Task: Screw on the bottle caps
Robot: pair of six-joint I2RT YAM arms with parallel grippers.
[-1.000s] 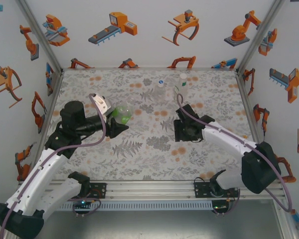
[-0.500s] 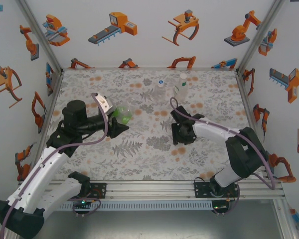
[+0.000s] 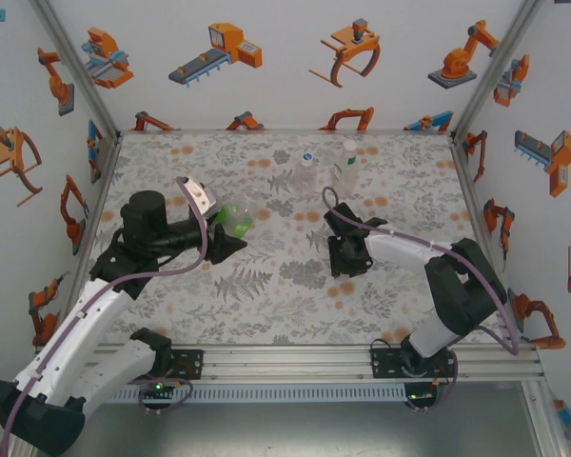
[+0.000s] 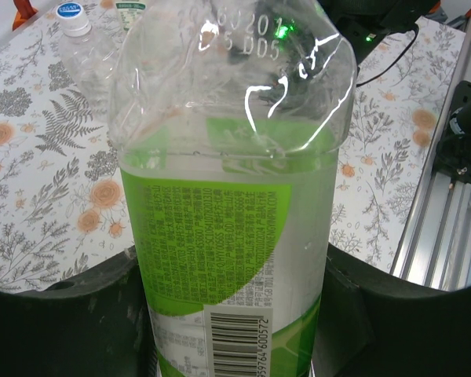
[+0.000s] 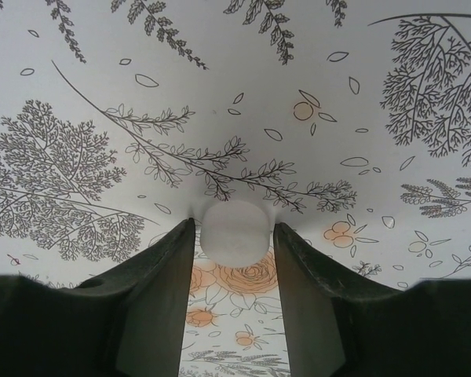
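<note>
1. Since a second ago the right arm has folded its elbow inward and lowered its tool, and the jaws have drawn in; the left arm has barely shifted.
2. Now the right gripper (image 5: 234, 243) points down at the table (image 3: 266, 305), closed in on a white cap (image 5: 235, 224) that lies flat on the flowered surface. Both fingers (image 5: 161, 290) look to be touching its sides.
3. Over on the other side, the left gripper (image 4: 235, 310) is clamped across the body of the green bottle (image 4: 228, 204), holding it off the table left of the middle.
4. Two clear bottles (image 3: 305, 169) stand near the back edge with white tops on.
5. My guess is the cap handles as a very light, stiff, smooth bit of plastic: round, low and easy to squirt out of a pinch. Take it across its width, square on the side wall, low enough to hold yet leaving the open side free for the thread.
6. That green bottle looks thin-walled and soft. Its clear upper part is creased and shiny, and a glossy green label with a barcode wraps the middle. It appears empty, so it has little weight.
7. Gripping around the labelled middle seems sound; squeezing harder would likely dent it.
8. Flat, matte, printed ferns and orange flowers cover the table, giving the cap little to catch on.
</note>
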